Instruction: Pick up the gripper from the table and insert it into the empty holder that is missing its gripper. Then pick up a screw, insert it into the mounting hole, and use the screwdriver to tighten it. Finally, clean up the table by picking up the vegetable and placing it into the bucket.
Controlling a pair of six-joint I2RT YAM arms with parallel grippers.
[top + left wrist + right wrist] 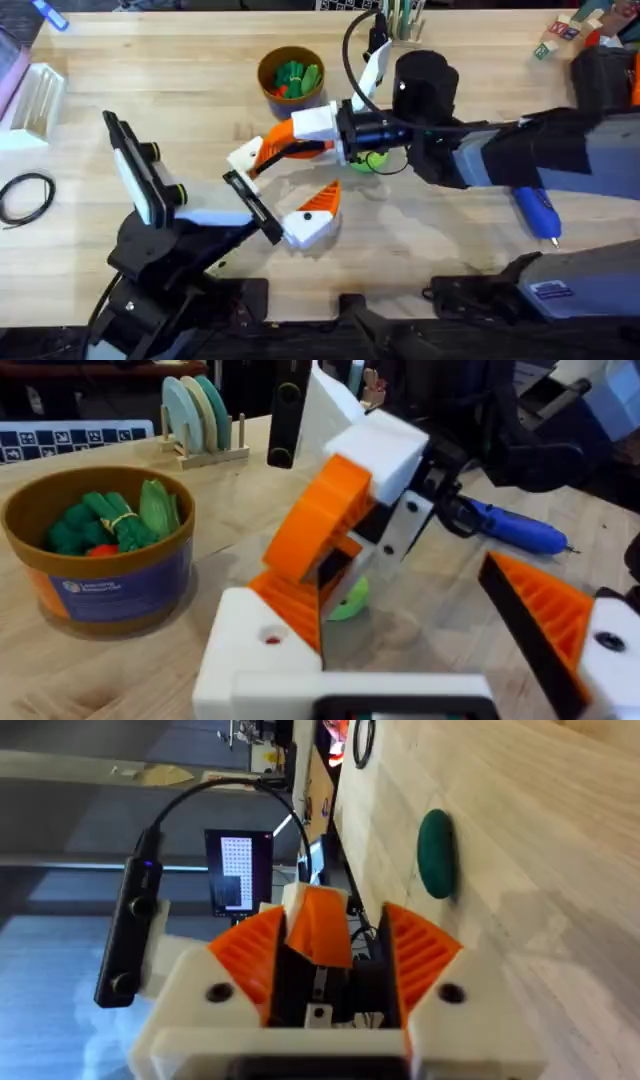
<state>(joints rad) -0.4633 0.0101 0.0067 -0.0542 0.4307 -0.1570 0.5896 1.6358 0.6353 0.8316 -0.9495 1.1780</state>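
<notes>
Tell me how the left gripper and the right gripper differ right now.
The left gripper stands open, jaws spread wide; the right gripper is open less wide. The left gripper reaches in from the lower left, the right gripper from the right side. Both have white fingers with orange ribbed pads.

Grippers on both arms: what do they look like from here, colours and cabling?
Both have white blocky fingers with orange ribbed pads: left gripper, right gripper. Screw holes dot the white blocks. The arms are black; the right arm has grey-blue covers, and a black cable loops above its wrist.
</notes>
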